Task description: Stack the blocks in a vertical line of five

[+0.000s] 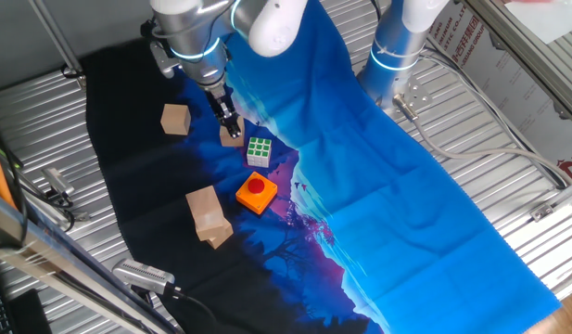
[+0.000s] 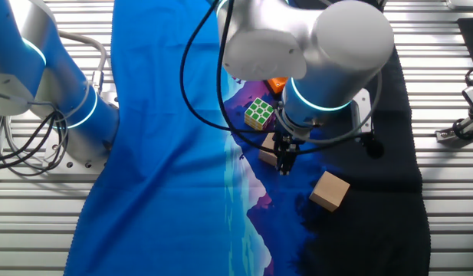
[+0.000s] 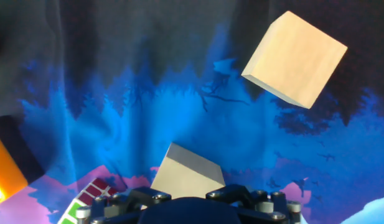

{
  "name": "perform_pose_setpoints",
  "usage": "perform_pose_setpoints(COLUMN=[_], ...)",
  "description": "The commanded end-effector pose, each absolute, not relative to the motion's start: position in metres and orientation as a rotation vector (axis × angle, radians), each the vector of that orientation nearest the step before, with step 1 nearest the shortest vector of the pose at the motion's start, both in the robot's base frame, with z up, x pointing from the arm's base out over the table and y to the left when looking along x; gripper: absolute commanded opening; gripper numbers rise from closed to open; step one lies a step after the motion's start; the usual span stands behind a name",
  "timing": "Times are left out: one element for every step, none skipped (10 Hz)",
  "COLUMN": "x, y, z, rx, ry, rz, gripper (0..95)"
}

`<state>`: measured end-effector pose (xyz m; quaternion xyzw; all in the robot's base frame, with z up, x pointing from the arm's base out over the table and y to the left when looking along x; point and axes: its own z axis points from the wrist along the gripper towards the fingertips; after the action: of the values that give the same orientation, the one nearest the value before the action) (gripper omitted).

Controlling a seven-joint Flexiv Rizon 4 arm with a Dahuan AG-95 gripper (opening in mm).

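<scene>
One fixed view: my gripper [image 1: 231, 123] was down at block [image 1: 232, 137], puzzle cube [image 1: 259, 150] at its 4 o'clock; partial stack [image 1: 208, 215] stood at 6 o'clock, loose block [image 1: 175, 119] at 9.

Other fixed view: fingertips visible beside block; grip unconfirmed.

Hand view: block [image 3: 187, 175] sat against fingers, cut off below. Finger spread indeterminate.

Judged pick-up step; next, secure, lift, carry to stack.

A robotics lab: ribbed metal desk [image 1: 508, 139], printed cloth [image 1: 415, 186], second robot arm [image 2: 60, 100], loose cables [image 1: 489, 148].
</scene>
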<state>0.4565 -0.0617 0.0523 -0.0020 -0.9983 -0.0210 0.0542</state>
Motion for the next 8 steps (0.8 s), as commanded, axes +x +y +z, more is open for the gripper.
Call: perform_pose_setpoints(x=[0.457, 0.457, 0.458, 0.458, 0.458, 0.458, 0.458, 0.458], y=[-0.061, -0.061, -0.060, -0.060, -0.059, -0.059, -0.059, -0.059], z=[0.050, 0.048, 0.045, 0.041, 0.039, 0.039, 0.038, 0.038], rx=[-0.063, -0.066, -0.069, -0.072, -0.074, -0.075, -0.075, -0.081], ry=[-3.028, -3.029, -3.030, -3.030, -3.032, -3.032, -3.032, -3.029], rz=[-0.114, -0.112, -0.111, -0.110, -0.111, -0.112, -0.109, -0.100], gripper=[95.0, 95.0, 95.0, 95.0, 95.0, 76.0, 57.0, 57.0])
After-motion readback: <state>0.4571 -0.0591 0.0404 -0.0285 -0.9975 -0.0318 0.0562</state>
